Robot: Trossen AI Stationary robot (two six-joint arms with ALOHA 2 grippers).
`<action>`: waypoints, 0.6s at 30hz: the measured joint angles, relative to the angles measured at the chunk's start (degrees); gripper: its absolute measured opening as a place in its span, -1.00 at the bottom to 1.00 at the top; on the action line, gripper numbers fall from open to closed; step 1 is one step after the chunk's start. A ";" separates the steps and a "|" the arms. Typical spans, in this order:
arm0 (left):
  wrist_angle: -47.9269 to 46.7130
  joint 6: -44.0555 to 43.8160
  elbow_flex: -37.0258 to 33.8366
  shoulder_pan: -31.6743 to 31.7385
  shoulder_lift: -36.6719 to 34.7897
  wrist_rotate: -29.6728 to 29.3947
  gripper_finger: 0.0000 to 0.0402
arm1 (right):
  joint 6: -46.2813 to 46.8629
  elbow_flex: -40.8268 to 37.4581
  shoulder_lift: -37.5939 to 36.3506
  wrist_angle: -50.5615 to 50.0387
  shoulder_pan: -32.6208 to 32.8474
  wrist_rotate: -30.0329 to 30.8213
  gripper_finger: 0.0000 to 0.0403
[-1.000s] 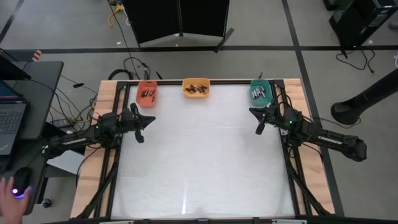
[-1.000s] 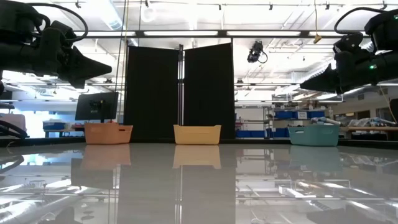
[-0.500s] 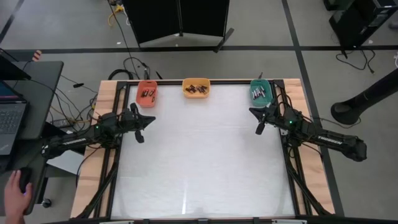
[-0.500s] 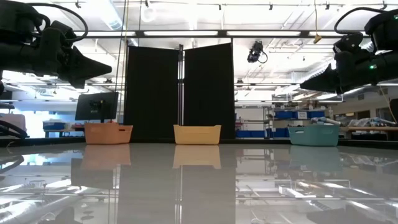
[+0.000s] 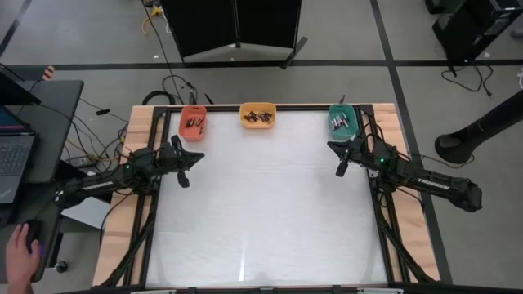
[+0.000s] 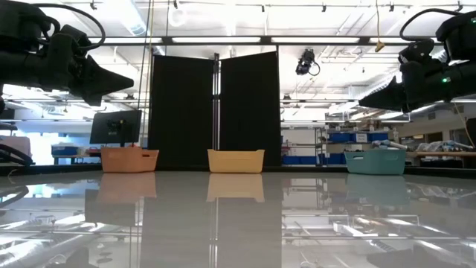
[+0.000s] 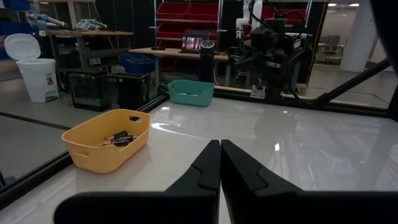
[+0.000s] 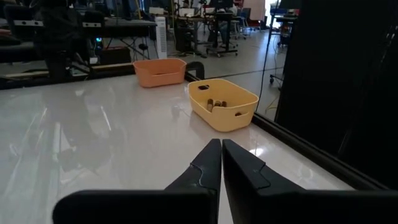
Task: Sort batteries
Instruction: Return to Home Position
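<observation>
Batteries all sit inside the three bins along the far edge of the table [image 5: 270, 212]: a few in the orange bin [image 5: 185, 135], a cluster [image 5: 259, 116] in the yellow bin [image 5: 245, 122], more in the green bin [image 5: 343, 107]. None lie loose on the white top. High view shows the contents of each bin. Low view shows only the bin walls, orange [image 6: 129, 159], yellow [image 6: 236, 161], green [image 6: 375, 161], nothing inside. Left wrist view looks into the yellow bin [image 7: 93, 152], batteries [image 7: 118, 138] dark with reddish bands, green bin [image 7: 191, 93] farther off, contents hidden. Right wrist view shows a few batteries [image 8: 216, 103] in the yellow bin [image 8: 224, 118], with the orange bin [image 8: 160, 73] beyond, inside not visible. Left gripper [image 5: 194, 158] is raised over the table's left side near the orange bin, jaws pressed together, holding nothing, clear in its wrist view [image 7: 220, 144]. Right gripper [image 5: 335, 149] is raised on the right side just in front of the green bin, jaws also pressed together and empty [image 8: 221, 143]. Low view shows both grippers, left [image 6: 126, 80] and right [image 6: 364, 104], well above the surface. A person's hand [image 5: 20, 249] is off the table at the lower left.
</observation>
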 joint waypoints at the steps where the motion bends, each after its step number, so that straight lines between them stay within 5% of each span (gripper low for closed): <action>1: 0.00 0.02 0.00 0.00 0.00 0.00 -0.92 | -0.01 0.00 0.00 0.00 0.00 0.00 -0.87; 18: -0.01 0.01 0.00 0.00 -0.01 0.00 -0.92 | 0.00 0.00 0.00 0.01 0.00 -0.02 -0.86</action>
